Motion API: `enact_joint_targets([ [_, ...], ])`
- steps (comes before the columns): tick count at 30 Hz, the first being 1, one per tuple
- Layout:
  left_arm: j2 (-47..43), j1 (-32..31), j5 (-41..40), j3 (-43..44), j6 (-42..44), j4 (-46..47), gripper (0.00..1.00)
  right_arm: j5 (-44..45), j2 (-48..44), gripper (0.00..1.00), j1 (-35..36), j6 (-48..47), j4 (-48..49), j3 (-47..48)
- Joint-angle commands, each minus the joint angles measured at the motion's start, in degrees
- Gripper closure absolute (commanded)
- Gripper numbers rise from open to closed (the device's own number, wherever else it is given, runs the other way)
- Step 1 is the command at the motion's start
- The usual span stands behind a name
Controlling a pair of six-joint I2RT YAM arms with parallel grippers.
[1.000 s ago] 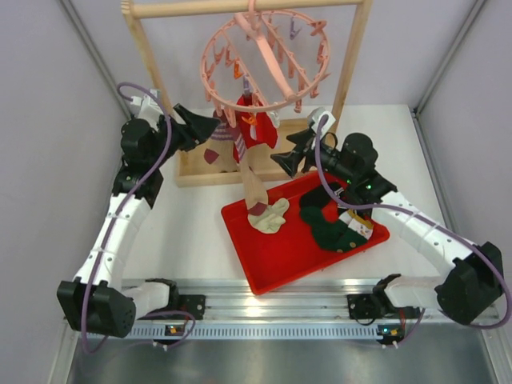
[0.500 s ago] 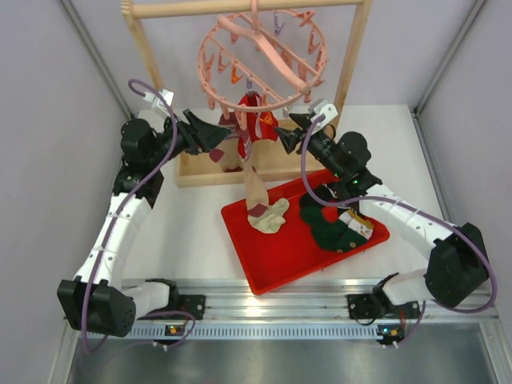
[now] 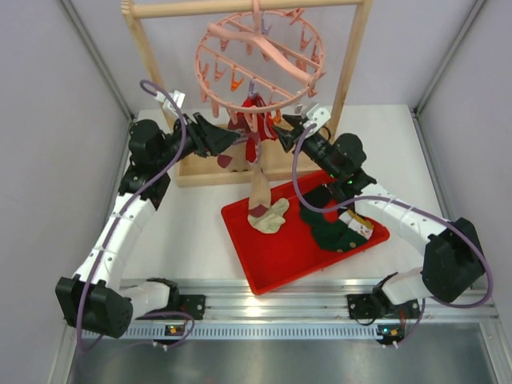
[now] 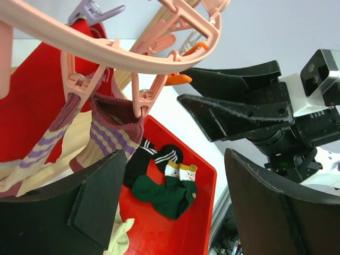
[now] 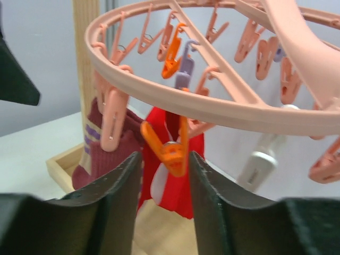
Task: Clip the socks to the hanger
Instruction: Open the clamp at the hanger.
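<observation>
My pincers under the pink hanger (image 5: pixel 228 108)
My right pincer (image 5: pixel 164 207) is narrow, just in front of an orange peg (image 5: pixel 170 151) on the hanger. My left pincer (image 4: pixel 175 212) is wide and empty, just left of a tan stripy sock (image 4: pixel 114 133) clipped to the hanger
</observation>
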Motion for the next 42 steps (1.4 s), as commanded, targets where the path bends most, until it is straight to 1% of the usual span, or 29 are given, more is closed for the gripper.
enact_joint_targets([
  [1, 0.6, -0.9, 1.1, 1.5, 0.9, 5.6, 0.2, -6.5, -1.4, 0.55, 1.2, -0.8, 2.5, 1.3],
  [2, 0.7, -0.9, 1.5, 1.5, 0.4, 6.0, 0.2, -8.6, -1.4, 0.51, 1.2, -1.0, 2.2, 1.3],
  [3, 0.7, -0.9, 1.9, 1.5, 0.1, 6.4, 0.2, -9.4, -1.3, 0.5, 1.2, -1.4, 2.1, 1.3],
  [7, 1.2, -1.4, 1.9, 1.7, -0.7, 7.4, 0.2, -9.0, 1.1, 0.49, 1.3, -3.1, 2.0, 3.0],
  [10, 1.3, -2.2, 1.8, 1.9, -0.8, 8.2, 0.2, -8.6, 3.0, 0.51, 1.3, -3.6, 2.1, 4.6],
  [16, 1.2, -4.5, 1.1, 1.9, 1.7, 7.9, 0.21, -8.6, 4.2, 0.57, 1.4, -3.0, 2.1, 5.9],
  [19, 1.4, -5.7, 0.4, 2.1, 2.6, 7.8, 0.23, -8.0, 3.8, 0.66, 1.6, -3.6, 2.1, 5.4],
  [20, 1.5, -6.0, 0.0, 2.1, 3.0, 7.8, 0.23, -8.0, 3.8, 0.73, 1.7, -3.7, 2.1, 5.4],
  [22, 2.1, -7.4, -1.6, 2.4, 3.2, 7.7, 0.26, -8.0, 3.2, 0.79, 2.0, -3.7, 2.1, 5.1],
  [23, 2.4, -7.9, -2.2, 2.7, 3.7, 7.6, 0.27, -8.0, 3.0, 0.86, 2.0, -3.7, 2.1, 5.0],
  [24, 2.6, -8.2, -2.9, 2.8, 3.9, 7.6, 0.28, -8.0, 2.7, 0.88, 2.2, -3.7, 2.1, 4.7],
  [25, 2.9, -9.6, -5.0, 3.0, 4.7, 7.6, 0.28, -8.0, 2.3, 0.89, 2.6, -3.8, 1.9, 4.7],
  [26, 3.1, -10.7, -7.6, 3.4, 7.9, 7.1, 0.3, -7.9, 2.2, 0.9, 2.7, -3.9, 1.4, 4.7],
  [27, 3.1, -12.7, -10.1, 3.7, 9.5, 6.8, 0.32, -7.7, 1.7, 0.9, 3.0, -3.9, 1.4, 4.6],
  [28, 3.3, -13.7, -14.3, 4.2, 10.8, 6.8, 0.34, -7.4, 1.6, 0.91, 3.1, -4.0, 1.3, 4.6],
  [29, 4.1, -14.6, -16.1, 4.6, 13.4, 6.5, 0.35, -7.4, 1.5, 0.91, 3.3, -4.4, 1.0, 4.5],
  [30, 4.5, -16.1, -17.8, 5.2, 14.4, 5.9, 0.38, -7.2, 1.3, 0.92, 3.5, -4.4, 1.0, 4.5],
  [31, 5.0, -16.6, -21.3, 6.2, 15.1, 5.7, 0.4, -7.2, 1.3, 0.92, 3.6, -4.4, 1.0, 4.5],
  [33, 6.6, -17.2, -21.3, 7.0, 15.8, 5.7, 0.42, -7.2, 1.2, 0.92, 3.6, -4.4, 1.0, 4.6],
  [34, 7.0, -17.6, -22.1, 7.9, 16.1, 5.7, 0.45, -7.2, 1.2, 0.92, 3.6, -4.4, 0.9, 4.6],
  [35, 7.2, -17.7, -24.8, 8.0, 16.4, 5.7, 0.47, -7.2, 1.2, 0.92, 3.6, -4.3, 0.9, 4.6],
  [39, 7.7, -17.7, -30.5, 8.2, 16.5, 6.1, 0.55, -7.2, 0.9, 0.92, 3.7, -4.1, 1.0, 4.6],
  [42, 7.5, -17.8, -30.8, 8.0, 16.7, 6.3, 0.58, -6.6, 1.0, 0.94, 3.7, -4.0, 1.1, 4.5],
])
